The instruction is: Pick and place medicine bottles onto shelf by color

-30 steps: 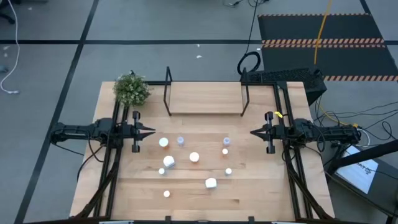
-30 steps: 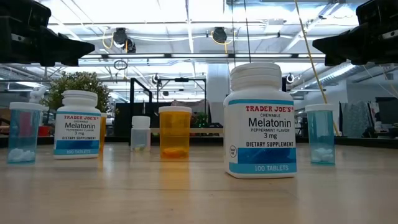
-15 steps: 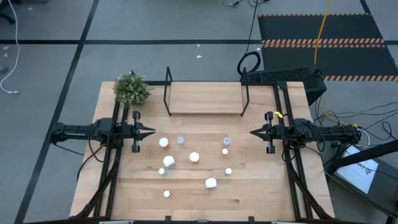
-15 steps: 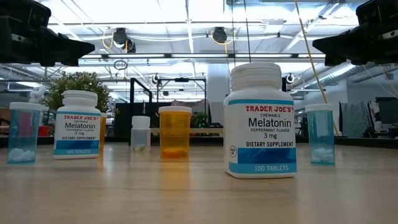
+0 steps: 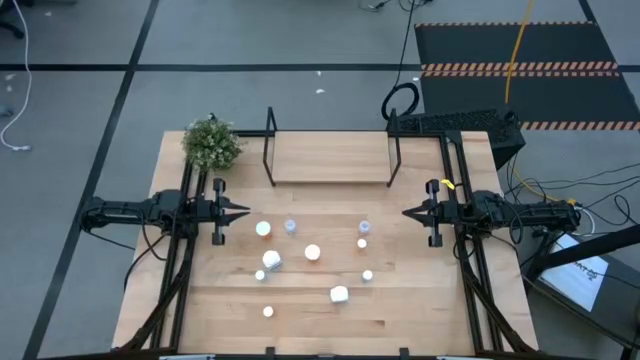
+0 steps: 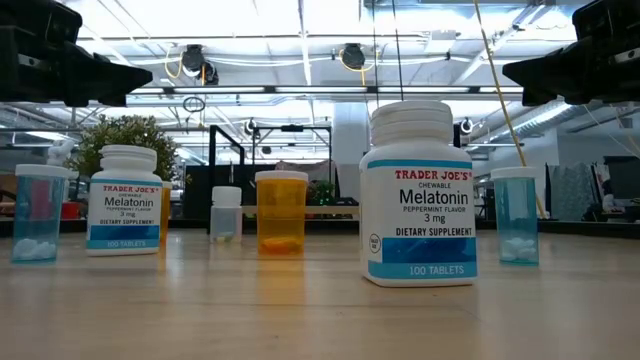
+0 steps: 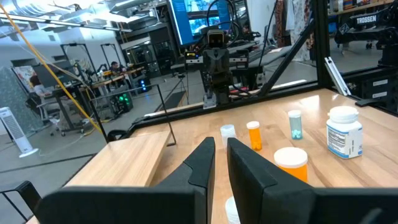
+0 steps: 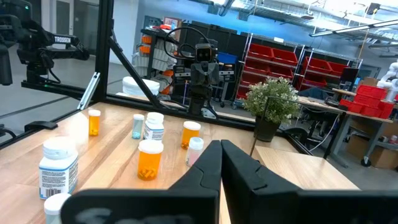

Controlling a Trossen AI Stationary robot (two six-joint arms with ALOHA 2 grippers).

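Several small white-capped pill bottles stand upright on their bases in the middle of the wooden table. Among them are an orange one (image 5: 263, 229), a pale blue one (image 5: 290, 227), a white one (image 5: 270, 260) and another white one (image 5: 339, 294). The low view shows a white Melatonin bottle (image 6: 420, 195) nearest, with an orange bottle (image 6: 281, 212) behind it. The light-wood shelf (image 5: 330, 158) sits at the far edge between black frames. My left gripper (image 5: 245, 211) is slightly open and empty, hovering left of the bottles. My right gripper (image 5: 407, 212) is shut and empty to their right.
A small green potted plant (image 5: 212, 143) stands at the table's far left corner beside the shelf's left frame (image 5: 270, 145). Black arm mounts and rails run along the table's left and right sides. Bare tabletop lies along the near edge (image 5: 330, 335).
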